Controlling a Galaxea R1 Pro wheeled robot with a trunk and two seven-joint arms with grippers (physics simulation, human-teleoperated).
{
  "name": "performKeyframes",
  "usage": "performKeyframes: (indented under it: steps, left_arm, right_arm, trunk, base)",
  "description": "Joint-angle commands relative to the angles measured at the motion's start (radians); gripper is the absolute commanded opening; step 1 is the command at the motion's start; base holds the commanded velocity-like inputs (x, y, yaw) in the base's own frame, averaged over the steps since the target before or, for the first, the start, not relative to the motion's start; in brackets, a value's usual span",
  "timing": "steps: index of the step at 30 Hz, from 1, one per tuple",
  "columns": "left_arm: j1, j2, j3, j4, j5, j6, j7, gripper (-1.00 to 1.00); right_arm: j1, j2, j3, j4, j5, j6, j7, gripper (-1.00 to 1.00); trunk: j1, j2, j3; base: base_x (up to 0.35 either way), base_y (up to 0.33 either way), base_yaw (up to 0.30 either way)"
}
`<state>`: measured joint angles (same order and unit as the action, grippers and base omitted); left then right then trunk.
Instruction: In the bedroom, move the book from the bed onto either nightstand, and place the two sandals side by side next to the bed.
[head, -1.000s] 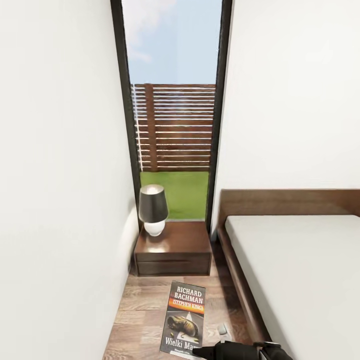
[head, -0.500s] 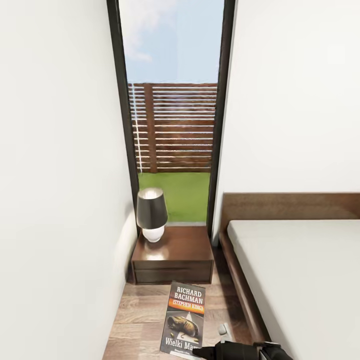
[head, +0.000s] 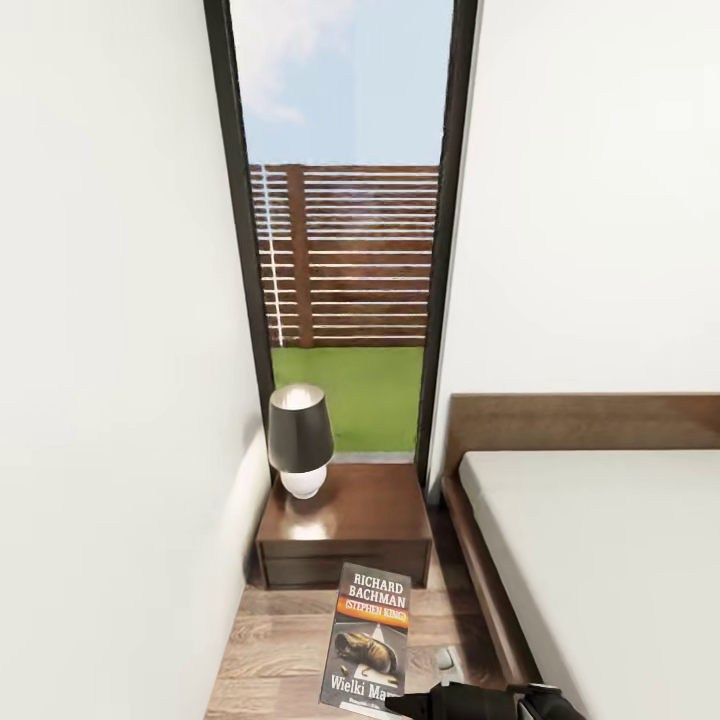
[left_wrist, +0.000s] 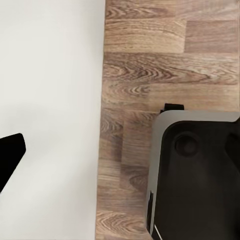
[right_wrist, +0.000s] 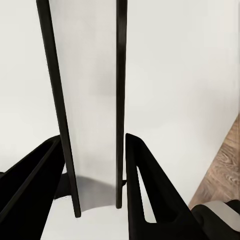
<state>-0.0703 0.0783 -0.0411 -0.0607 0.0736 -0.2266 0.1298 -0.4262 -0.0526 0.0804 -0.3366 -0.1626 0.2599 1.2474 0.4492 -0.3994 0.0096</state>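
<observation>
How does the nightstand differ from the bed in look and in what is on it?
The nightstand is a small dark, glossy drawer cabinet; the bed is large, its top a plain pale-grey mattress. The nightstand bears a lamp with a dark shade; nothing shows on the part of the bed in view. The nightstand stands under the tall window; the bed stands against the white wall. Both have dark brown wood.

A table lamp with a dark conical shade and a round white base stands at the back left corner of a low dark cabinet top, close to the white wall. Behind it rises a tall narrow window in a dark frame. Through the glass show a strip of green grass, a brown slatted fence and pale blue sky with faint cloud.
</observation>
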Motion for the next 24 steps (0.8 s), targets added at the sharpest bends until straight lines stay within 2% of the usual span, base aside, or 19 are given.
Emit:
performKeyframes:
  steps: [1, 24]
  left_arm:
    - [0.0, 0.0, -0.005, 0.001, 0.008, -0.003, 0.001, 1.0]
    - [0.0, 0.0, -0.005, 0.001, 0.008, -0.004, 0.001, 1.0]
  right_arm:
    - [0.0, -0.001, 0.007, -0.001, -0.012, 0.009, 0.0, -1.0]
    - [0.0, -0.001, 0.007, -0.001, -0.012, 0.01, 0.0, -1.0]
  trunk:
    - [0.001, -0.001, 0.0]
    - [0.001, -0.001, 0.0]
  base:
    - [0.266, 0.0, 0.0]
    - [0.267, 0.0, 0.0]
